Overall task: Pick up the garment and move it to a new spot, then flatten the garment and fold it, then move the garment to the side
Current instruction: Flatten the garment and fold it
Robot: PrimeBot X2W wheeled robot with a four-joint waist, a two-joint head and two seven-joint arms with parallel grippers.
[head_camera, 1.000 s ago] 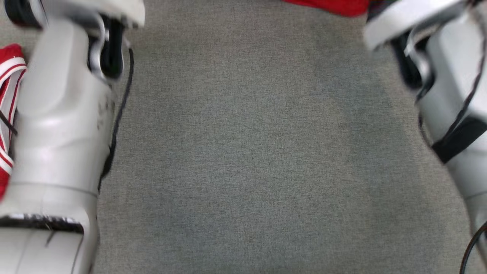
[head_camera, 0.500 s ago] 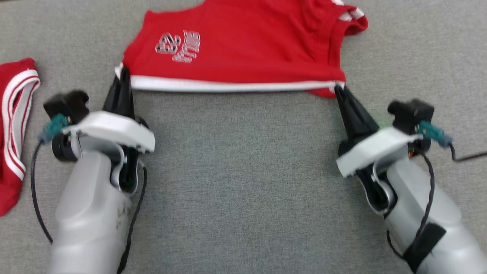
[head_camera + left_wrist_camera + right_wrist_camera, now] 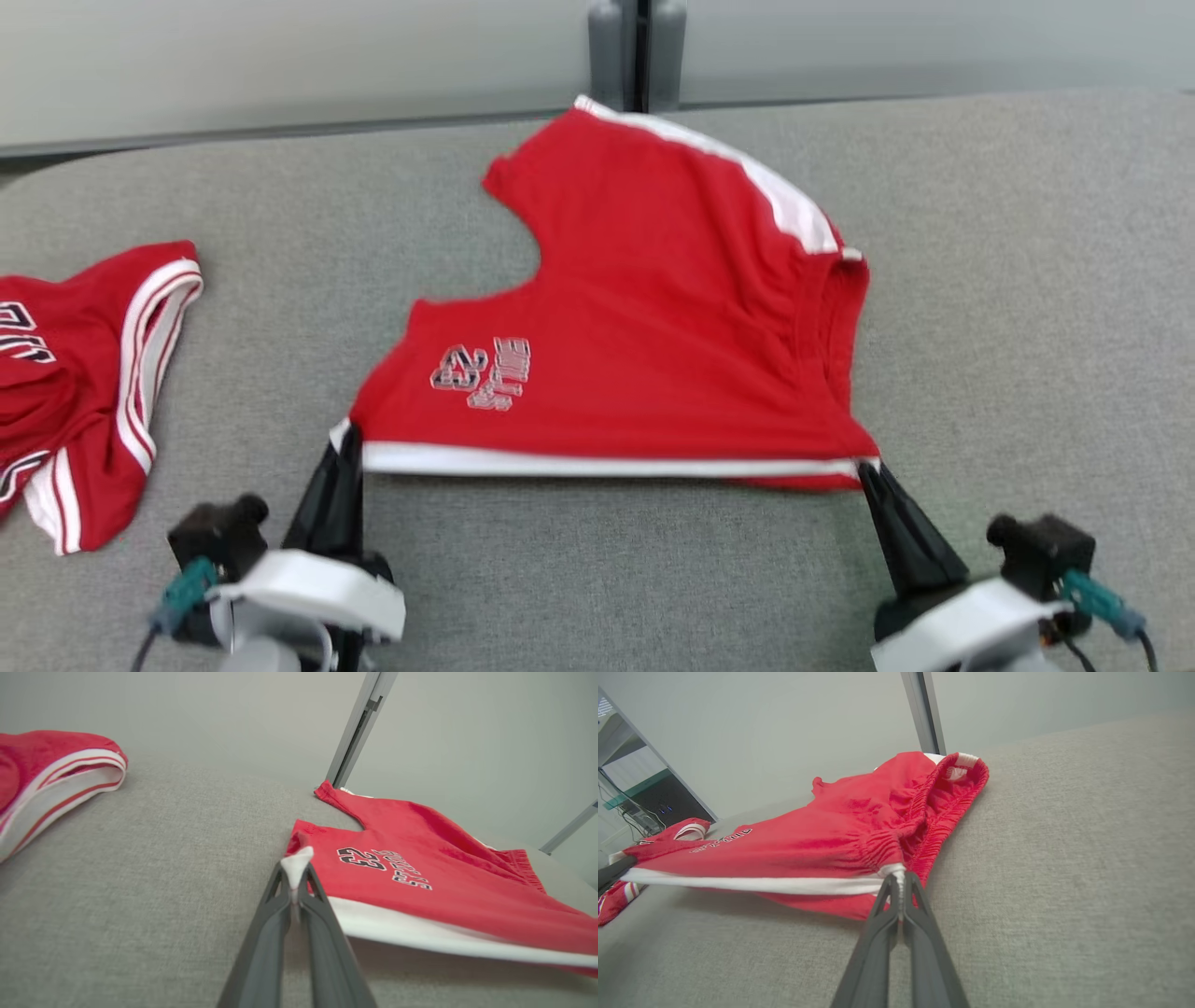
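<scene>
The garment (image 3: 644,327) is a pair of red shorts with white trim and a "23" print, spread on the grey surface (image 3: 597,579). Its near white-banded edge hangs stretched and slightly lifted between my two grippers. My left gripper (image 3: 347,441) is shut on the left corner of that edge, seen close in the left wrist view as the gripper (image 3: 295,882) pinching white trim of the shorts (image 3: 420,877). My right gripper (image 3: 868,471) is shut on the right corner, where the gripper (image 3: 900,879) clamps the trim by the elastic waistband of the shorts (image 3: 859,835).
A second red garment (image 3: 84,373) with white stripes lies crumpled at the far left. A pale wall with a grey vertical post (image 3: 635,51) runs along the surface's far edge. Bare grey fabric extends to the right of the shorts.
The head camera has tilted up, so the whole picture has shifted down and the back wall has come into view. Both grippers still hold the shorts' near edge.
</scene>
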